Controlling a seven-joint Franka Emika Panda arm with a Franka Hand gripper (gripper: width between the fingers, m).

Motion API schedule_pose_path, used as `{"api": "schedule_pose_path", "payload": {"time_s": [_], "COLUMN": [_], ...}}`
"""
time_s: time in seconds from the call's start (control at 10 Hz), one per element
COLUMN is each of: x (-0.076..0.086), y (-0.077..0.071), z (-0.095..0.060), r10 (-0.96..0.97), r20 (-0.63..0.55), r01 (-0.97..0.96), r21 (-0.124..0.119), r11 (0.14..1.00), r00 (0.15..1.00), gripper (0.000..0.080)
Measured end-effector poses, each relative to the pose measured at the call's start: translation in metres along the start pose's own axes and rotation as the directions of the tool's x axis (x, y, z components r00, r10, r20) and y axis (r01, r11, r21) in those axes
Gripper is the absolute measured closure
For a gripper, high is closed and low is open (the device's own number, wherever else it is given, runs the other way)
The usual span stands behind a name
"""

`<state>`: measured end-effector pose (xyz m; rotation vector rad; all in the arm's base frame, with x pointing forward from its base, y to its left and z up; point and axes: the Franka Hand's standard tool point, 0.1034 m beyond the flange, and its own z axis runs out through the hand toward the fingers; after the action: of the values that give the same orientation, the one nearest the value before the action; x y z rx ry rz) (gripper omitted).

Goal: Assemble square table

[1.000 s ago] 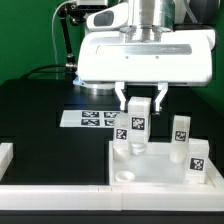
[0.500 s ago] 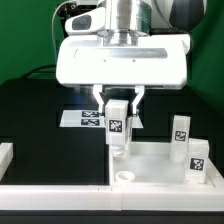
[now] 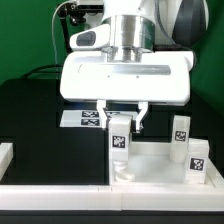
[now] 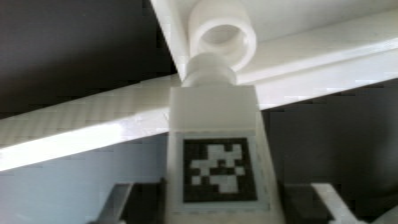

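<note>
My gripper [image 3: 121,124] is shut on a white leg block [image 3: 120,142] with a black tag, held upright over the near corner of the white square slab [image 3: 160,172] at the exterior view's left. In the wrist view the leg [image 4: 217,140] sits between my two fingers [image 4: 125,205], and its narrow end points at the round corner socket [image 4: 222,40]. I cannot tell if the end is inside the socket. Two more leg blocks [image 3: 180,128] [image 3: 197,160] stand on the slab at the exterior view's right.
The marker board [image 3: 85,118] lies on the black table behind the slab. A long white border bar [image 3: 60,190] runs along the front edge, and another white piece [image 3: 5,152] sits at the exterior view's left.
My gripper has carried the leg block toward the exterior view's left, a short way over the slab's near-left part, and then lowered it toward the socket.
</note>
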<state>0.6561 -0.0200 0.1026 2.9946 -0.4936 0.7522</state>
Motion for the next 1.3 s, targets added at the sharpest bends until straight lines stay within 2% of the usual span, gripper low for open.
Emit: {"api": "schedule_pose_path", "payload": {"time_s": [0.4, 0.6, 0.9, 1.1, 1.2, 1.3], "x": [-0.009, -0.014, -0.010, -0.010, -0.010, -0.010], "y": [-0.012, -0.010, -0.010, -0.010, -0.010, -0.010], "z": [0.012, 0.017, 0.019, 0.019, 0.019, 0.019], "r10": [-0.003, -0.007, -0.023, -0.019, -0.019, -0.020], "r20": [0.009, 0.016, -0.069, -0.079, -0.079, -0.079], "r01": [0.003, 0.007, 0.022, 0.018, 0.018, 0.018], "r21": [-0.001, -0.007, -0.020, -0.022, -0.022, -0.022], "r11": [1.000, 1.000, 1.000, 1.000, 1.000, 1.000], "r00": [1.000, 1.000, 0.997, 0.997, 0.997, 0.997], "gripper": [0.0509, 0.0509, 0.0509, 0.0509, 0.0416, 0.0255]}}
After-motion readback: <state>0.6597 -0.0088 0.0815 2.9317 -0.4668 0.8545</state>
